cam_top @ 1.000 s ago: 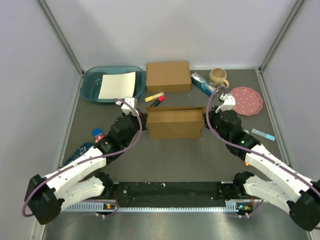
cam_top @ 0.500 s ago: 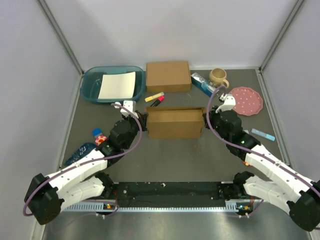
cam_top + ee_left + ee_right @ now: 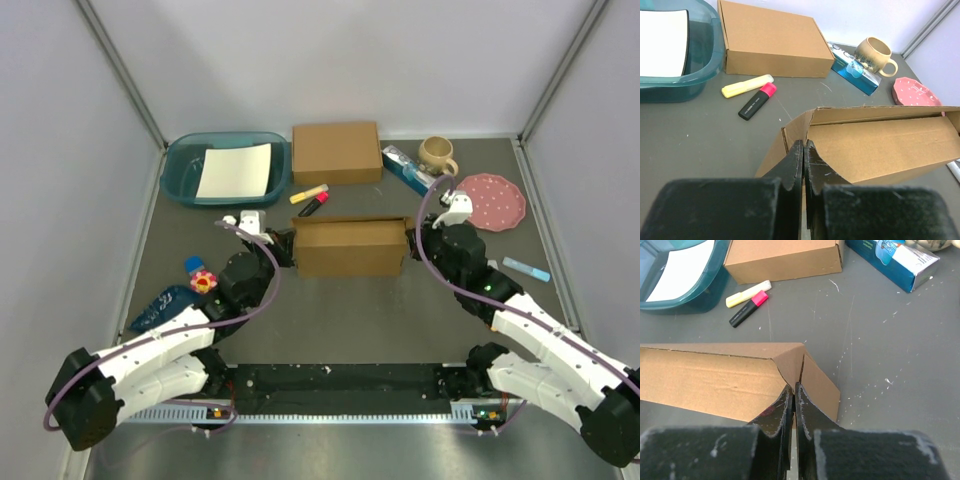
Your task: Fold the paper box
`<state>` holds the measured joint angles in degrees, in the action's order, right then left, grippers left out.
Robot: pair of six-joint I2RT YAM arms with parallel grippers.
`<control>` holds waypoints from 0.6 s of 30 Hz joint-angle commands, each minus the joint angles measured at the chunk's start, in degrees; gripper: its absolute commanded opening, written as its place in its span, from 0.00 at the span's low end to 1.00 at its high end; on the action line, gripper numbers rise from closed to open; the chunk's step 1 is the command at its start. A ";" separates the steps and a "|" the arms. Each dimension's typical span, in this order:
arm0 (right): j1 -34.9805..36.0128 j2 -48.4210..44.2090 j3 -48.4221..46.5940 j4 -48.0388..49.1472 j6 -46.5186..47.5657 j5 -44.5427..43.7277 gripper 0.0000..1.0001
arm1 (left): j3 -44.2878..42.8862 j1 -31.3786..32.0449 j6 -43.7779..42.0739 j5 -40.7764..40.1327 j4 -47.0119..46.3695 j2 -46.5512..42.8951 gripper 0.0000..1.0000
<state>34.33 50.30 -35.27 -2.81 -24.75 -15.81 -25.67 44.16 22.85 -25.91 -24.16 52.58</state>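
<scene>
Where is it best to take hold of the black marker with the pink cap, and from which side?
From above, across the black barrel of the black marker with the pink cap, probably. It lies flat, and the yellow highlighter sits close to its cap end, so the black end leaves more room.

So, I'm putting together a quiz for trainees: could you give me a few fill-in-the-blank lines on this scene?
The left pincer and the right pincer are both ___.
___ markers lie between the paper box and the other box.
The plate is ___.
The mug stands ___.
Missing words: shut; two; pink; upright.
</scene>
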 commanded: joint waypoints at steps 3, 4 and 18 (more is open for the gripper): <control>0.04 0.94 2.40 -8.97 -0.30 1.93 0.00 | 4.22 -0.30 0.70 -7.31 12.38 1.21 0.00; 0.04 1.02 2.40 -9.06 -0.38 2.01 0.00 | 4.75 -0.30 1.49 -7.31 12.56 1.39 0.00; -0.05 1.11 2.83 -9.14 -0.29 2.01 0.00 | 9.15 -0.30 5.45 -8.19 9.22 5.78 0.00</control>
<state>34.33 50.26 -35.24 -2.61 -25.10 -15.25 -21.63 44.69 28.58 -28.64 -32.47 54.63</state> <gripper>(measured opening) 0.008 0.012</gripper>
